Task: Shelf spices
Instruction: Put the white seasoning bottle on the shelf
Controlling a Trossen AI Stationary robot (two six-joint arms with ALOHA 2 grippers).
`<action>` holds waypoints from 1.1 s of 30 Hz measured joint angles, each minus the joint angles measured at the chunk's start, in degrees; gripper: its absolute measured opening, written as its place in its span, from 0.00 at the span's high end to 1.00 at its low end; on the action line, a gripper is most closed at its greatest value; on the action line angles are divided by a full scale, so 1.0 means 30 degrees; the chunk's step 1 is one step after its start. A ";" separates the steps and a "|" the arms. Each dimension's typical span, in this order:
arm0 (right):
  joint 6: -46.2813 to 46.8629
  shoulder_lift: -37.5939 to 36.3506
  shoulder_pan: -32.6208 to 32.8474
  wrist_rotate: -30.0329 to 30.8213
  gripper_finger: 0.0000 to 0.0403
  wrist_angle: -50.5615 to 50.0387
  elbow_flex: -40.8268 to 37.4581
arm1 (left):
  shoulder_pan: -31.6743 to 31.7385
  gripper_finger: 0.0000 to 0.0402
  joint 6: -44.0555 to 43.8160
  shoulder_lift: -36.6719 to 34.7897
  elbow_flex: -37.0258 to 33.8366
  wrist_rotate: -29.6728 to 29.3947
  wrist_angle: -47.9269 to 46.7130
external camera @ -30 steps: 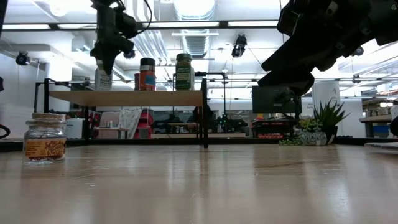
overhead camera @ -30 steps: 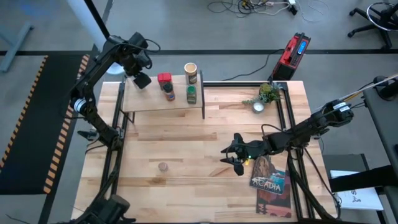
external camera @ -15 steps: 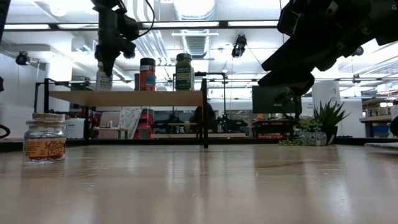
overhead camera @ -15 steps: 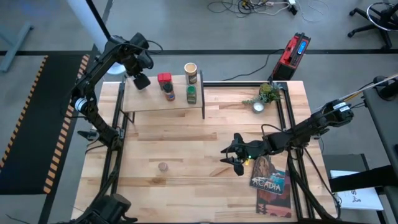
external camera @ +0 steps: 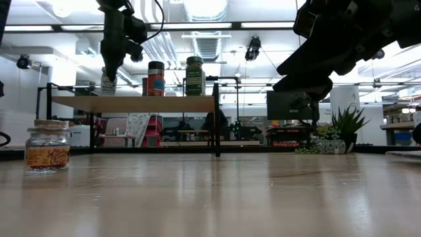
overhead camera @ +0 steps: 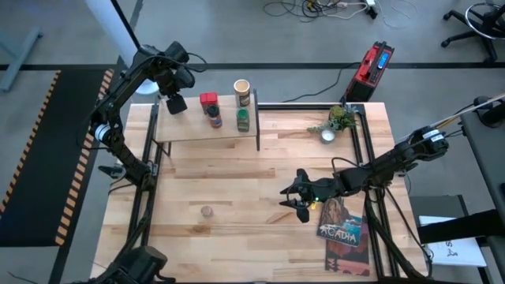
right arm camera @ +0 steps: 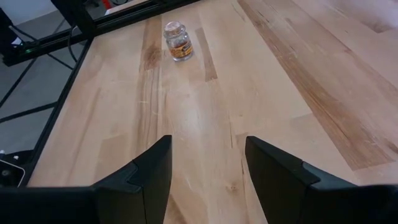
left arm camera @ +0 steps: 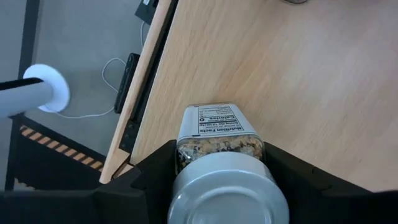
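The shelf (overhead camera: pixel 197 130) stands at the table's far left. On it are a red tin (overhead camera: pixel 208 99), a dark-capped brown jar (overhead camera: pixel 215 118), a green-lidded jar (overhead camera: pixel 242 120) and a tan canister (overhead camera: pixel 242 91). My left gripper (overhead camera: pixel 173 102) is over the shelf's far left corner, shut on a white-capped clear jar (left arm camera: pixel 217 140). A cork-topped glass jar (overhead camera: pixel 207 211) stands alone on the tabletop near the front. My right gripper (overhead camera: pixel 296 199) hovers open over the table's right half, holding nothing. My left gripper pinches the jar at its top, by the white cap (left arm camera: pixel 186 186), between its two fingers (left arm camera: pixel 155 168). The fingers come from above, pointing down. The jar stays upright with its base at the shelf top (external camera: pixel 131 103); whether it rests there I cannot tell.
A small plant in a white pot (overhead camera: pixel 335 125) stands at the far right and the "Acadia" book (overhead camera: pixel 343 229) lies at the near right. A red device (overhead camera: pixel 371 63) sits beyond the far edge. Black frame rails run along the table's left and right sides.
My left gripper has shifted a little toward the table's left edge with the jar, staying shut and upright over the shelf.
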 joint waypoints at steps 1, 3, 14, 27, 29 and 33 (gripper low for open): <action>0.0000 0.0000 0.0000 0.0003 0.55 0.0007 0.0000 | -0.0013 0.52 0.0172 0.0000 -0.0033 0.0034 0.0000; 0.0000 0.0000 0.0000 0.0002 0.55 0.0002 0.0000 | -0.0015 0.53 0.0540 0.0000 -0.0135 0.0146 0.0001; -0.0143 0.0000 0.0000 0.0000 0.55 0.0000 0.0000 | -0.0029 0.53 0.1833 -0.0015 -0.0451 0.0174 0.0379; -0.0153 0.0000 0.0000 0.0007 0.55 0.0000 -0.0006 | -0.0335 0.52 0.2329 -0.0015 -0.0451 0.1782 0.0364; -0.0153 0.0000 0.0000 0.0007 0.55 0.0000 0.0000 | -0.0335 0.51 0.2350 -0.0015 -0.0451 0.1777 0.0370; -0.0150 0.0000 0.0000 0.0007 0.55 0.0000 0.0000 | -0.0335 0.50 0.1982 -0.0015 -0.0458 0.1638 0.0389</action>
